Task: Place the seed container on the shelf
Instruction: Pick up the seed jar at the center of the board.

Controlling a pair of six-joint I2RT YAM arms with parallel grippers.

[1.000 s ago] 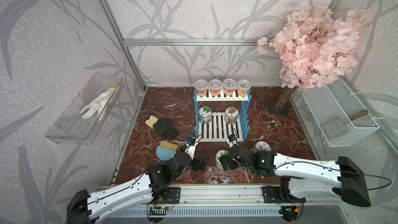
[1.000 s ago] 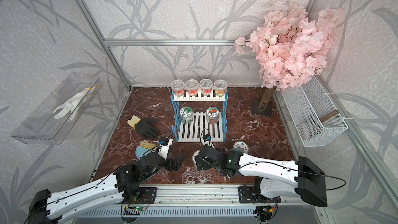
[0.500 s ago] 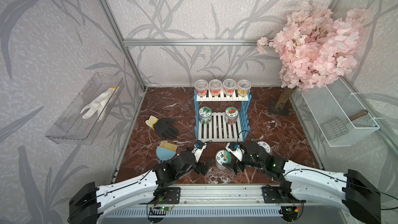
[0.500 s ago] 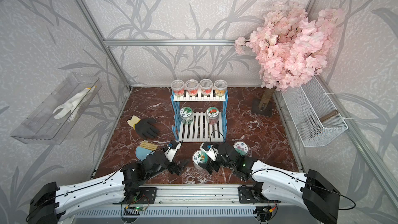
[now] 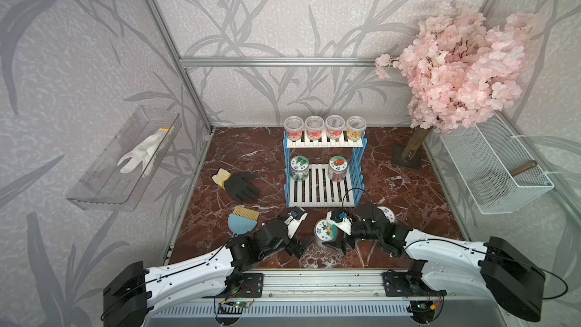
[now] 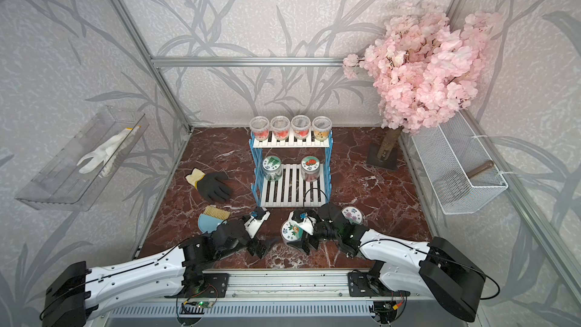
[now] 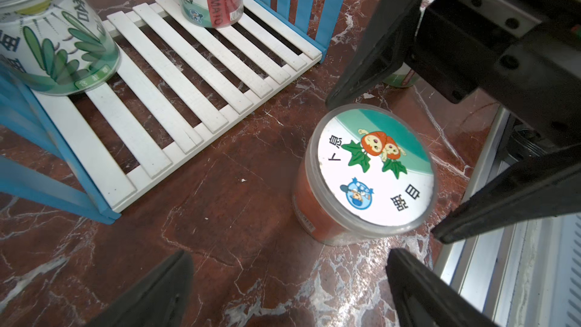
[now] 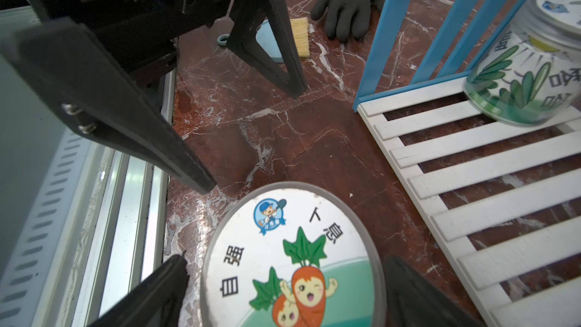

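Item: seed jar [image 5: 326,230], upright on tabletop [image 5: 251,158] — your right claw [image 8: 286,257] straddles it, spread wide; left claw [image 7: 289,252], also spread, sits just beside — shelf [image 5: 317,188] lies beyond.

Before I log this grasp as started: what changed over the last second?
The right pincer re-angled around the carrot-lid container and now sits open astride it. The left pincer edged toward it, also open. Nothing taken hold of or let go. Container and shelf stayed put.
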